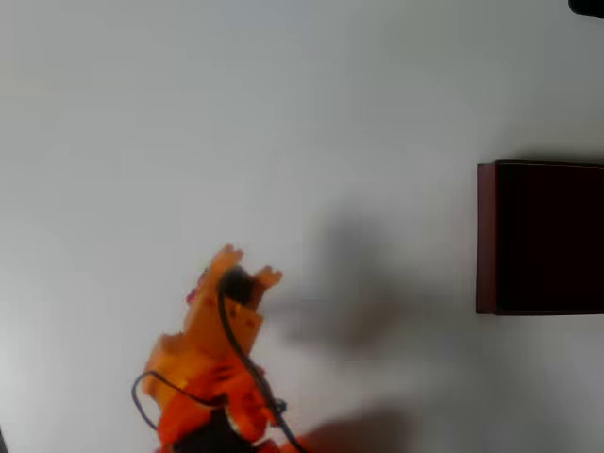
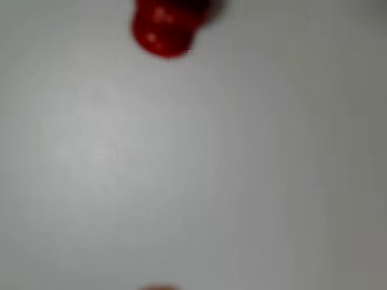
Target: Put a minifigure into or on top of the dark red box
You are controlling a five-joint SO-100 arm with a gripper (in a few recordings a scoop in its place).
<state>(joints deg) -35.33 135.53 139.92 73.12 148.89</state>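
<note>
My orange gripper (image 1: 247, 265) stands at the lower left of the overhead view, over the white table, with its two tips spread apart and nothing visible between them. A small red speck, apparently the minifigure (image 1: 194, 293), peeks out at the gripper's left side, mostly hidden by the arm. In the wrist view the minifigure (image 2: 163, 27) is a blurred bright red blob at the top edge, lying on the table. The dark red box (image 1: 486, 236) sits far off at the right edge of the overhead view, open side up with a nearly black interior, cut off by the frame.
The white table (image 1: 283, 113) stretches bare between the gripper and the box. The arm's shadow (image 1: 359, 293) falls to the gripper's right. A black cable (image 1: 236, 344) runs along the arm. A dark object (image 1: 587, 6) pokes in at the top right corner.
</note>
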